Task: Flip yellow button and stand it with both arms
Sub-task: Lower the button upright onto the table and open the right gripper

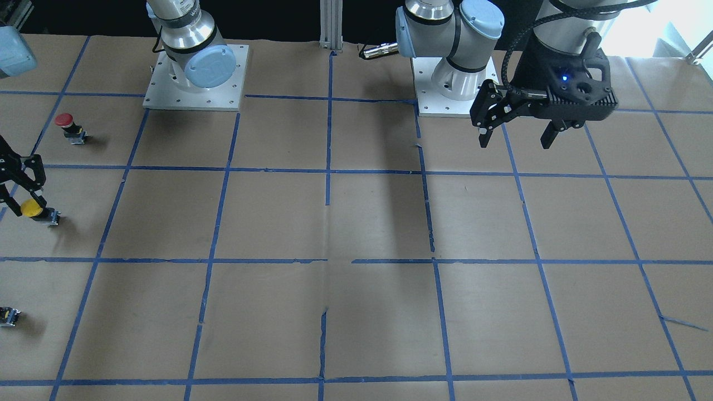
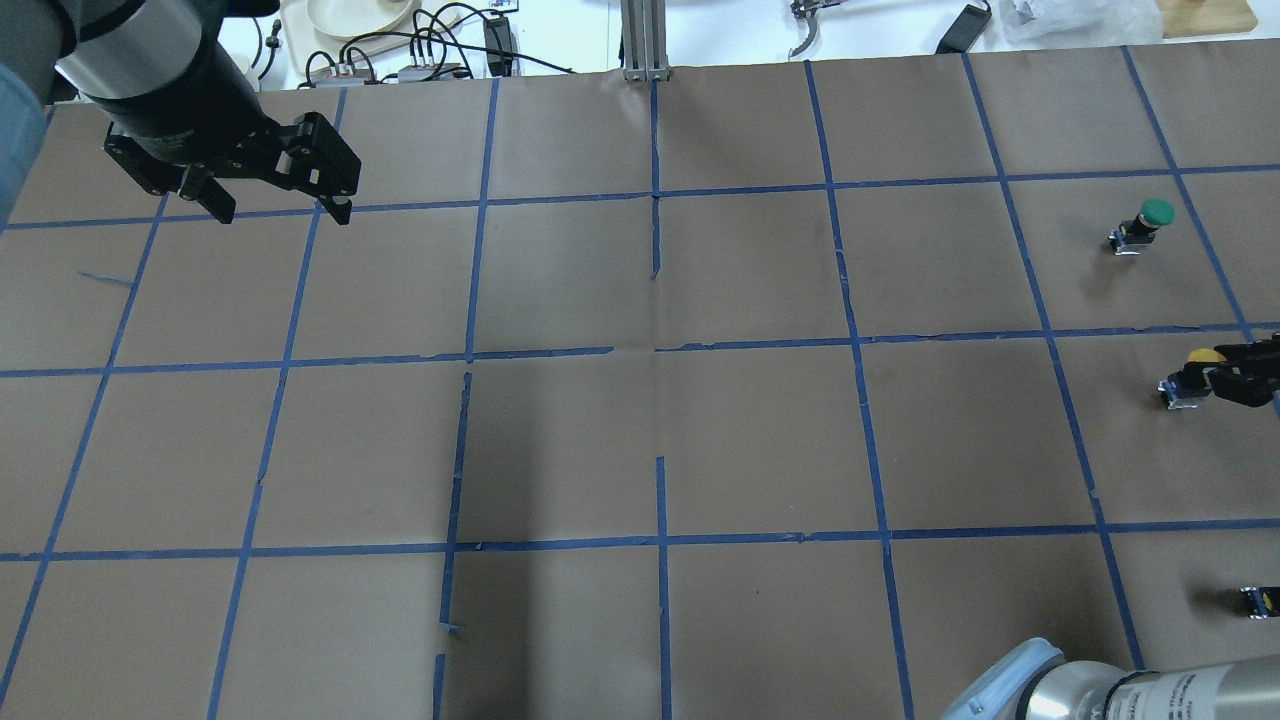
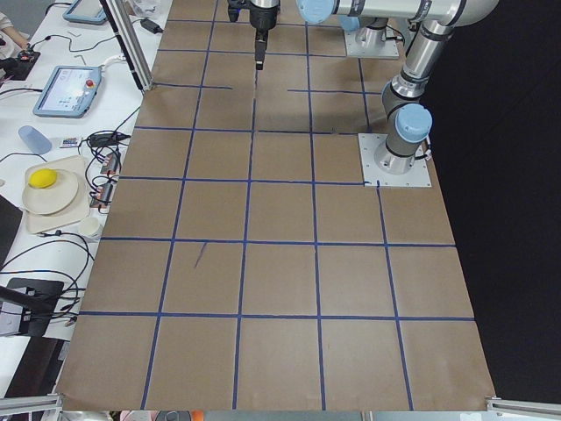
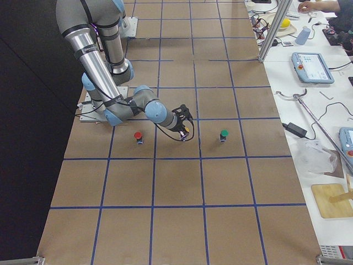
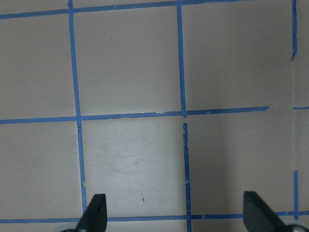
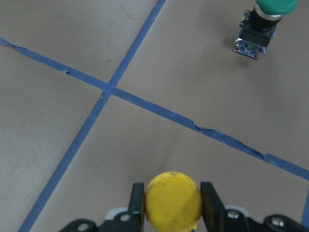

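The yellow button (image 6: 173, 200) sits between my right gripper's fingers (image 6: 137, 198), which close on its round cap. In the front view the right gripper (image 1: 25, 192) is at the left edge, low over the table. The yellow button (image 1: 32, 208) looks tilted there, with its dark body toward the paper. It also shows at the right edge of the overhead view (image 2: 1203, 357) and in the right side view (image 4: 186, 131). My left gripper (image 2: 280, 210) hangs open and empty high over the left half of the table, also seen in the front view (image 1: 515, 136).
A green-capped button (image 2: 1150, 215) stands beyond the yellow one, also in the right wrist view (image 6: 263, 19). A red-capped button (image 1: 67, 125) stands nearer the robot base. A small dark block (image 1: 8, 316) lies at the front view's edge. Brown paper with blue tape lines (image 1: 328, 170) covers the table.
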Controlling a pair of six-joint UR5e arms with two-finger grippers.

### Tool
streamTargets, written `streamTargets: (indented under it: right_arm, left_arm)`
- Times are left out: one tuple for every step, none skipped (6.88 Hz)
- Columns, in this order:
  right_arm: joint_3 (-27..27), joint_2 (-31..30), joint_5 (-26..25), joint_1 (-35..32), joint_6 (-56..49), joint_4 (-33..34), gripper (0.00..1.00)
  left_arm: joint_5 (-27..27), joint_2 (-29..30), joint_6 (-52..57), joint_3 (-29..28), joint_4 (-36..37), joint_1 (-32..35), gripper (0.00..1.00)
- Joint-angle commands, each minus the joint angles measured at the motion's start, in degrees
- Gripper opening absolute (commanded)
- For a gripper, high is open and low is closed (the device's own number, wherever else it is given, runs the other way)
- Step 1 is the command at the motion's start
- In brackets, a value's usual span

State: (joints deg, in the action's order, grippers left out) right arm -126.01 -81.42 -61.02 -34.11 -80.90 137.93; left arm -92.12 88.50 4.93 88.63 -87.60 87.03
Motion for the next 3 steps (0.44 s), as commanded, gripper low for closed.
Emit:
streamTargets:
  right_arm:
    - [0.0, -0.1, -0.2, 0.4, 0.0, 0.1, 0.51]
    - [0.0, -0.1, -0.8, 0.6, 0.0, 0.0, 0.77]
    - [0.0, -0.2, -1.2, 0.6, 0.4, -0.3, 0.97]
  left_arm:
    - [0.0, 0.1, -0.1, 0.0, 0.1, -1.4, 1.00]
    - [0.0, 0.1, 0.0, 0.0, 0.1, -1.8, 1.00]
    - [0.0, 0.1, 0.0, 0.0, 0.1, -1.9, 1.00]
